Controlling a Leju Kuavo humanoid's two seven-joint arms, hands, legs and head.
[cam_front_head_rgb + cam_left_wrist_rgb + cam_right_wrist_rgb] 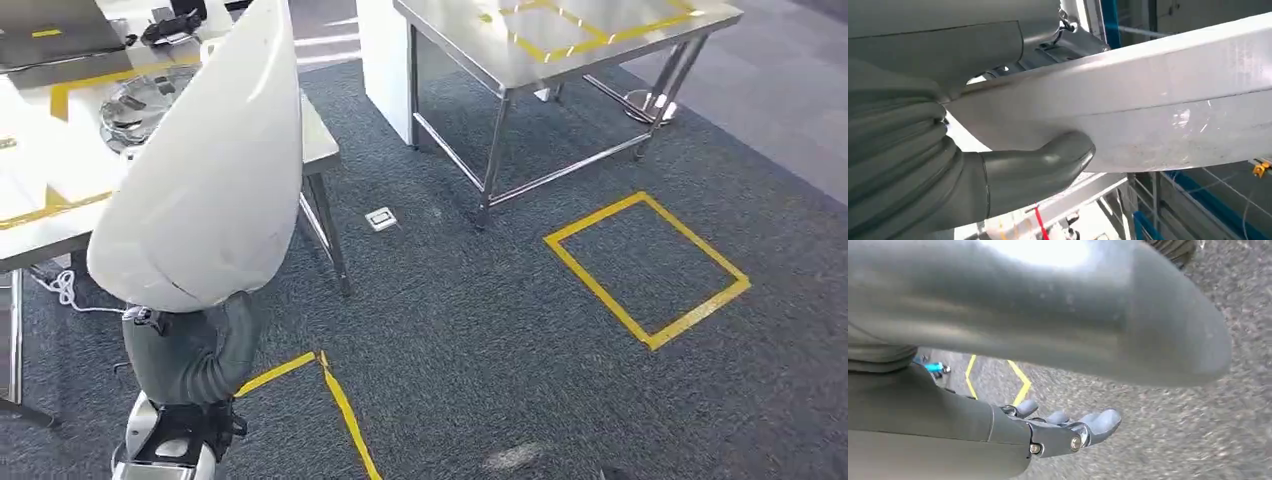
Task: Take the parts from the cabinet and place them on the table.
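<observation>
holding a large white moulded shell part, curved and tapering to a point, raised in front of the body by the left hand at its broad lower end. from the left wrist view, thick grey thumb pressed against the smooth underside of the part, with a seam line running along the panel; fingers on the far side hidden. right hand hanging low over grey carpet, holding nothing, fingers extended and slightly apart.

probably light for its bulk: thin-walled, stiff, glossy, so likely slippery under a one-sided pinch, and prone to swing because most of its length stands above the grip. faint scuffs on the surface suggest easy marking. best held near an edge or rim where thumb and fingers can oppose; a second hand under the far end would steady it. steel table with yellow tape outline stands ahead across the carpet, well apart; cluttered bench just behind the part.
</observation>
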